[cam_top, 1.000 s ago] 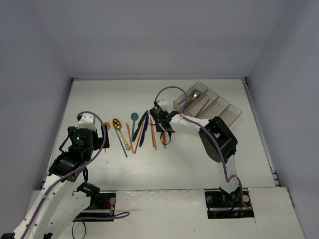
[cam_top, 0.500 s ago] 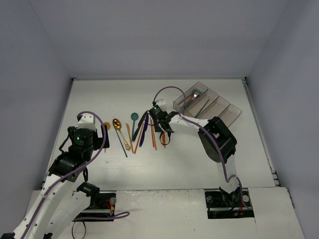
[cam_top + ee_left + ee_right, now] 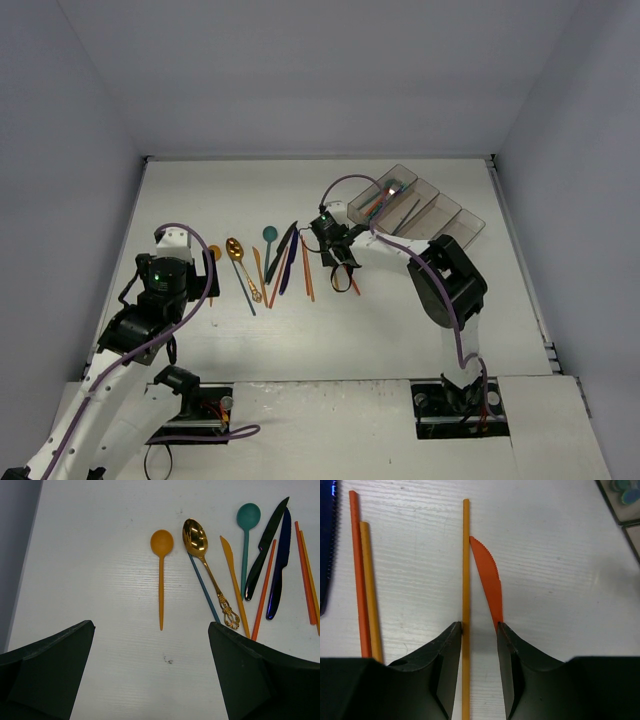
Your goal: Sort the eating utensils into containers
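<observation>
Right wrist view: flat orange knife (image 3: pixel 489 575), serrated edge, lying on the grainy white table (image 3: pixel 560 580) just beside a thin orange stick (image 3: pixel 465 555). Right gripper (image 3: pixel 479 650) hangs over their near ends, black jaws slightly parted, pinching nothing. Left gripper (image 3: pixel 150 680) is spread wide. Smoky clear bins (image 3: pixel 440 215) sit far right.

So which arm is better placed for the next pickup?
Right: the right pincer straddles an orange stick beside the orange knife, near the containers; the left pincer hangs open, farther from them.

White-and-black arms (image 3: pixel 128 335), purple cables (image 3: pixel 207 285), green lights (image 3: pixel 153 277).
</observation>
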Available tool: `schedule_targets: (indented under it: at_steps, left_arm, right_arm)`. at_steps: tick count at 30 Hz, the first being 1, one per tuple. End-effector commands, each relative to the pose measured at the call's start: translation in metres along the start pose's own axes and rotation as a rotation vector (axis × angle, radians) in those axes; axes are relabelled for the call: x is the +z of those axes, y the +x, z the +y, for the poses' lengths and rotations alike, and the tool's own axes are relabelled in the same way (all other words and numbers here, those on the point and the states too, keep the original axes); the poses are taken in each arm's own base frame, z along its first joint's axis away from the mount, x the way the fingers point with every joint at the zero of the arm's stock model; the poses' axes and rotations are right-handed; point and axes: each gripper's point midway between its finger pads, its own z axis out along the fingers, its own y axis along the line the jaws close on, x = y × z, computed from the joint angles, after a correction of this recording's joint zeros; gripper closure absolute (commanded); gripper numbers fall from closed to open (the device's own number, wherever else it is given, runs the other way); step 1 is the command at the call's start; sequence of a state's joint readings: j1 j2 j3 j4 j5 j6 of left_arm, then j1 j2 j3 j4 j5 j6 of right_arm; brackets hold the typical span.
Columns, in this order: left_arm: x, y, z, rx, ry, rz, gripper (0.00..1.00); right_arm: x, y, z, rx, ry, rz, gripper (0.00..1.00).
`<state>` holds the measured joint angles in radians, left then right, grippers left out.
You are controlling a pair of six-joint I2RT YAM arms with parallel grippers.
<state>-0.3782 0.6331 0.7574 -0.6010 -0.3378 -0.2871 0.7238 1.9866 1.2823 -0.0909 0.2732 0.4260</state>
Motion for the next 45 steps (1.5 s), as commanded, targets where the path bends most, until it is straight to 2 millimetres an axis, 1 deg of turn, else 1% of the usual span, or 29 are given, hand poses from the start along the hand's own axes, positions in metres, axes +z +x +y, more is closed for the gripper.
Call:
schedule_targets:
  at_steps: [1,3,6,8,15,18,23,25,30,35,41,45]
  left_arm:
    - [0.0,-0.019,-0.001,-0.013,0.001,-0.058,0.03]
    - [0.0,-0.019,-0.001,-0.014,0.001,-0.059,0.03]
    - [0.0,-0.019,-0.001,-0.014,0.0,-0.06,0.03]
    - [-0.001,-0.019,-0.001,-0.015,0.002,-0.061,0.03]
    - [-0.001,-0.019,-0.001,-0.015,0.002,-0.061,0.03]
    - [0.0,-0.019,-0.001,-0.013,0.003,-0.06,0.03]
    - [0.0,-0.019,-0.001,-0.013,0.003,-0.061,0.03]
    - [0.0,-0.019,-0.001,-0.013,0.003,-0.06,0.03]
    - [0.0,-0.019,-0.001,-0.015,0.003,-0.061,0.02]
    - [0.0,-0.019,-0.001,-0.014,0.003,-0.06,0.03]
    - [0.0,-0.018,-0.001,-0.014,0.003,-0.059,0.03]
    - [0.0,-0.018,-0.001,-0.014,0.003,-0.059,0.02]
  right_arm:
    - [-0.02,-0.002,-0.012,-0.026,0.024,0.017,0.68]
    - [-0.025,-0.011,-0.007,-0.01,0.008,-0.004,0.68]
    - [-0.03,-0.018,0.0,0.005,-0.018,-0.016,0.68]
    - [-0.03,-0.019,0.002,0.008,-0.024,-0.017,0.67]
    - [-0.031,-0.011,0.001,0.006,-0.015,-0.007,0.66]
    - [-0.035,-0.013,0.003,0.002,-0.011,-0.023,0.63]
    - [-0.047,-0.02,0.004,0.007,-0.006,-0.06,0.61]
    - [-0.05,-0.02,0.006,0.012,-0.018,-0.06,0.62]
    - [-0.044,-0.007,0.009,0.03,-0.031,-0.022,0.66]
    - [-0.035,0.008,0.009,0.05,-0.022,0.021,0.67]
    - [-0.027,0.02,0.006,0.075,0.003,0.049,0.69]
    - [-0.022,0.026,0.008,0.071,0.002,0.07,0.73]
